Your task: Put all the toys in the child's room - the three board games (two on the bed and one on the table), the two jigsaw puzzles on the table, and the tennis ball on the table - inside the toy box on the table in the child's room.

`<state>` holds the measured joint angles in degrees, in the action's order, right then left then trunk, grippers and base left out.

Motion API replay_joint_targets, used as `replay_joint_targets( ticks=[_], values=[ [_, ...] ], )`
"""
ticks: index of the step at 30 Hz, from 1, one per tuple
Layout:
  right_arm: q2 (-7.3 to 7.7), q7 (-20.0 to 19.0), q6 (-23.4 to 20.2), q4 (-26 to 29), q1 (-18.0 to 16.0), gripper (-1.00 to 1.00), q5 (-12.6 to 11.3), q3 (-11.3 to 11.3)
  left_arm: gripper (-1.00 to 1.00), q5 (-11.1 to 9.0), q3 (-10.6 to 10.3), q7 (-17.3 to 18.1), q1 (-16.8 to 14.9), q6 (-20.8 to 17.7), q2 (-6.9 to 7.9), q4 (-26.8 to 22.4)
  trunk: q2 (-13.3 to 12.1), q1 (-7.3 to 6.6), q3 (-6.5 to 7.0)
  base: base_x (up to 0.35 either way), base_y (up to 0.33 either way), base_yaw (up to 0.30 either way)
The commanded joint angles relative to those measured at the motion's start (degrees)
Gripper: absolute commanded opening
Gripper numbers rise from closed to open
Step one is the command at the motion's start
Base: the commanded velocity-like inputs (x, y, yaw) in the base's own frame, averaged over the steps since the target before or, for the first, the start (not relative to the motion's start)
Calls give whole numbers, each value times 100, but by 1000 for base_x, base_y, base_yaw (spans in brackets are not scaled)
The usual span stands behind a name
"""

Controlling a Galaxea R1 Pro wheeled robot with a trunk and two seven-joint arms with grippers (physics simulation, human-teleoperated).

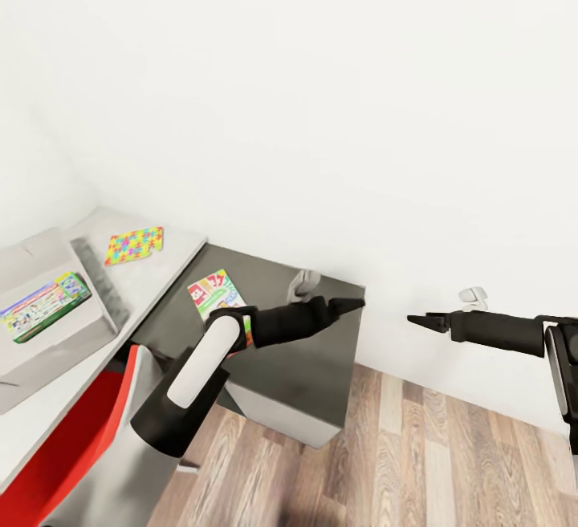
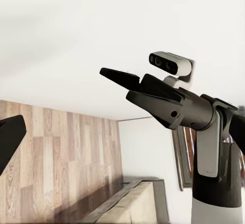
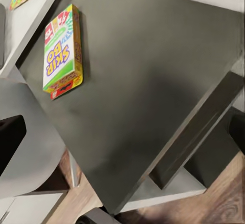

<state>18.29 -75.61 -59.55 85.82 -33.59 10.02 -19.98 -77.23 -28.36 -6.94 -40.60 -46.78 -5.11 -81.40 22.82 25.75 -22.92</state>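
**Count of things in view**

Two board games: a blue cartoon-printed one (image 1: 44, 306) in the toy box (image 1: 48, 258), and a SKIP-BO box (image 1: 215, 293) on the dark grey cabinet (image 1: 305, 350). One jigsaw puzzle (image 1: 134, 245) on the table (image 1: 172, 248). One red chair (image 1: 72, 447). Two grippers.

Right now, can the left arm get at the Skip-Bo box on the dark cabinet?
Probably yes. The Skip-Bo box lies flat on the dark cabinet, nothing on top, and the left pincer hovers just past it, so it would need to pull back and come down.
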Motion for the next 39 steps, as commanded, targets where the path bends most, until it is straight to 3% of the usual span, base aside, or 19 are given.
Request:
replay_joint_targets(
  ticks=[1, 39],
  values=[
    [-1, -59, -45, 5, -7, 100, 60, -5, 100, -61, 3, -57, -1, -15, 0, -6, 10, 3, -4, 0, 0, -239],
    [-1, -59, -45, 5, -7, 100, 62, -15, 100, -56, -14, -61, 8, -16, -8, -8, 10, 3, 203, 0, 0, -239]
  ],
)
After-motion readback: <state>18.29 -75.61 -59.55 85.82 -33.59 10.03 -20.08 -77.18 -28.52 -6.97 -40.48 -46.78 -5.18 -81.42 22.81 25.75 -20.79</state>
